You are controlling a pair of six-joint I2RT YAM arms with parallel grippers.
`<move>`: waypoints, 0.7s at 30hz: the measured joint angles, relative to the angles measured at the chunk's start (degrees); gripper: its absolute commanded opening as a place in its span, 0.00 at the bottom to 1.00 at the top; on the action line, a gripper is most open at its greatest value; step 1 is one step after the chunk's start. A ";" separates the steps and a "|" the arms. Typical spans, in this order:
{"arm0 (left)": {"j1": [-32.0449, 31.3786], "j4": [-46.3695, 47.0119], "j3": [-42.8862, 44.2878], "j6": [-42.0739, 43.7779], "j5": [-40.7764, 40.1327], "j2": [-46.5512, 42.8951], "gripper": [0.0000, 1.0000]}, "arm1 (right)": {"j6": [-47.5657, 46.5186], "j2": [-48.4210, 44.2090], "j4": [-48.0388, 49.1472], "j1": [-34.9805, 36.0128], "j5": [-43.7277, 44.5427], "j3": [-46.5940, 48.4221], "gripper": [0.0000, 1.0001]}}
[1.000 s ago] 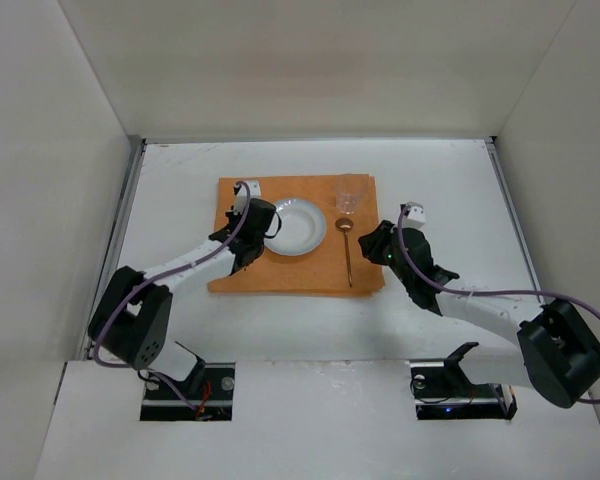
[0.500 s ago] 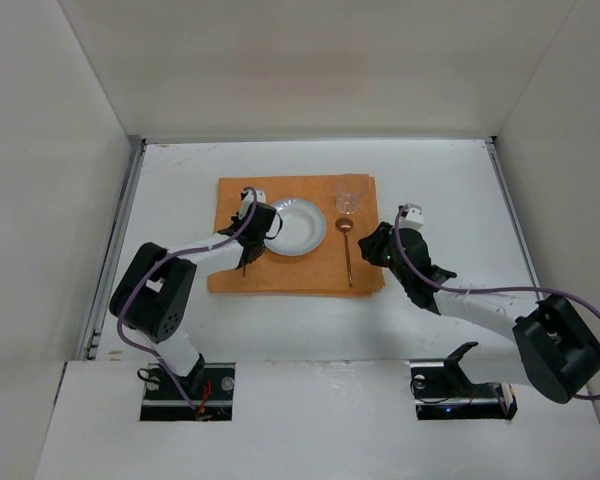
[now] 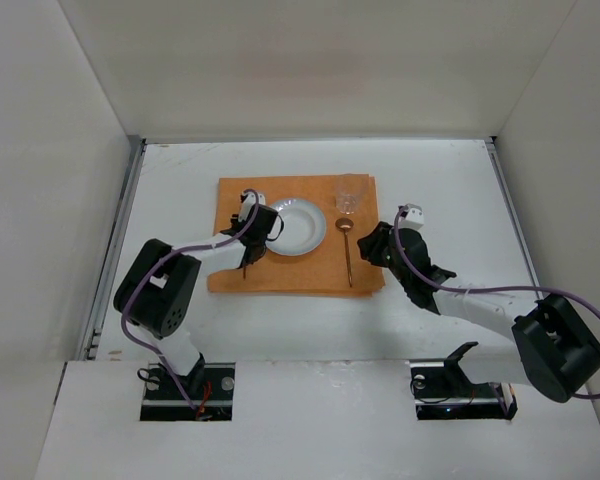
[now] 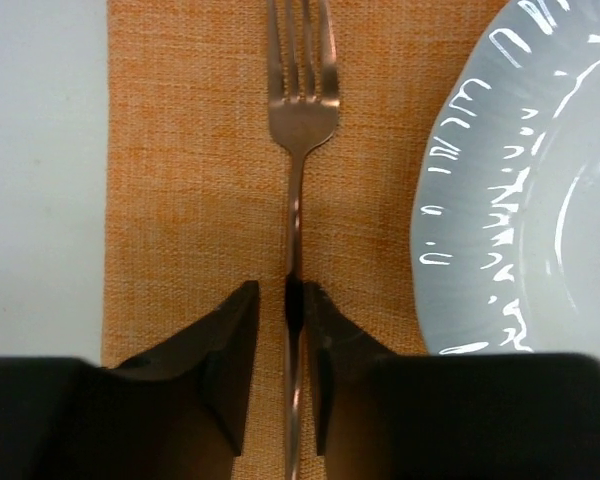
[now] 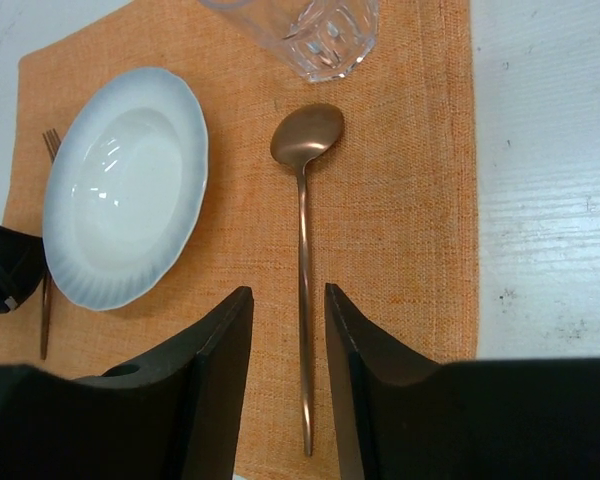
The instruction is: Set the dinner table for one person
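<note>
On the white dinner table (image 3: 450, 190) lies an orange placemat (image 3: 310, 272) with a white plate (image 3: 298, 226), a clear glass (image 3: 351, 194) and a copper spoon (image 3: 348, 250). A copper fork (image 4: 302, 110) lies flat on the mat left of the plate (image 4: 540, 180). My left gripper (image 4: 280, 290) straddles the fork's handle with its jaws slightly apart; the right finger touches the handle and mat shows at the left one. My right gripper (image 5: 288, 292) is open, hovering over the spoon's (image 5: 304, 200) handle without touching it.
The glass (image 5: 300, 30) stands just beyond the spoon's bowl at the mat's far right corner. Metal rails (image 3: 123, 230) run along the table's sides, and white walls close in on three sides.
My left arm's elbow has swung inward and the left gripper has settled low over the fork on the mat. The right arm has barely moved.
</note>
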 measured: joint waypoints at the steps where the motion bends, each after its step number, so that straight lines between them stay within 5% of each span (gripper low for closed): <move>1: 0.00 -0.44 0.00 -0.17 -0.66 -0.24 0.32 | -0.11 0.00 0.00 0.00 0.09 0.00 0.45; 7: -0.70 -4.17 -0.13 -1.77 -3.37 -8.55 0.50 | -0.20 -0.13 -0.02 0.00 1.27 0.00 0.52; 15: 0.61 -3.15 -4.09 -9.77 -3.72 -30.34 0.52 | -0.39 -1.66 0.02 0.07 3.89 0.00 0.51; 17: 1.92 -2.91 -6.75 -12.59 -3.48 -33.27 0.52 | -0.59 -1.88 0.17 0.07 4.94 -0.04 0.37; 19: 3.72 -3.04 -10.12 -16.02 -2.99 -35.23 0.52 | -0.90 -1.88 0.17 0.07 5.88 -0.07 0.09; 21: 5.95 -3.87 -13.31 -19.69 -2.36 -36.39 0.52 | -0.83 -1.88 0.15 0.11 6.56 -0.07 0.00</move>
